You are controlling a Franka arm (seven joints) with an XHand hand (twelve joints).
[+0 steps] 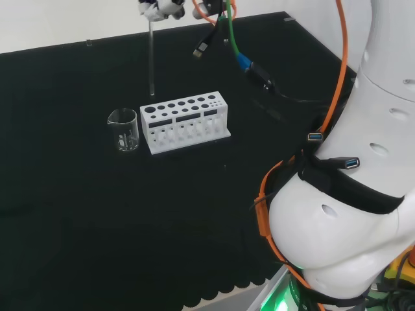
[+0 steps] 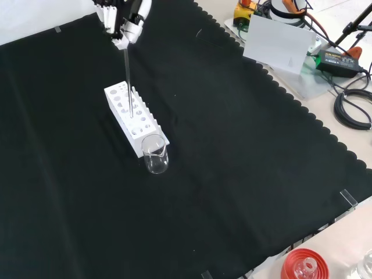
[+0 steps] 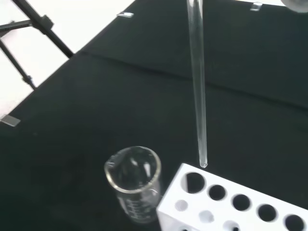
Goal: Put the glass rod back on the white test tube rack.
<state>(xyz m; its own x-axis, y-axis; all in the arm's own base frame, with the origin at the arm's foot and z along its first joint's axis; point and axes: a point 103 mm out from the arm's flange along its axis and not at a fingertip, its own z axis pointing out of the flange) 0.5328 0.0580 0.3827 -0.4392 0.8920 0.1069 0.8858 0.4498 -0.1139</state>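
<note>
The hand [image 1: 159, 8] hangs high over the bench, its fingers [image 2: 125, 23] pinched on the top of a clear glass rod [image 1: 151, 58]. The rod [image 2: 128, 81] hangs upright. In the wrist view the rod's [image 3: 197, 82] lower tip is a little above the corner hole at the end of the white test tube rack [image 3: 231, 202], apart from it. The rack [image 1: 185, 123] [image 2: 135, 119] stands on the black cloth with its holes up and nothing visible in them. A clear beaker [image 1: 123, 129] [image 2: 156, 154] [image 3: 134, 183] stands right beside that end of the rack.
The arm's white links [image 1: 363, 162] and its hanging cables [image 1: 246, 65] stand at the head view's right. Off the cloth's scalloped edge in the front view are a white box [image 2: 276, 43], black cables [image 2: 354, 110] and a red ribbed stand [image 2: 303, 266] with a flask.
</note>
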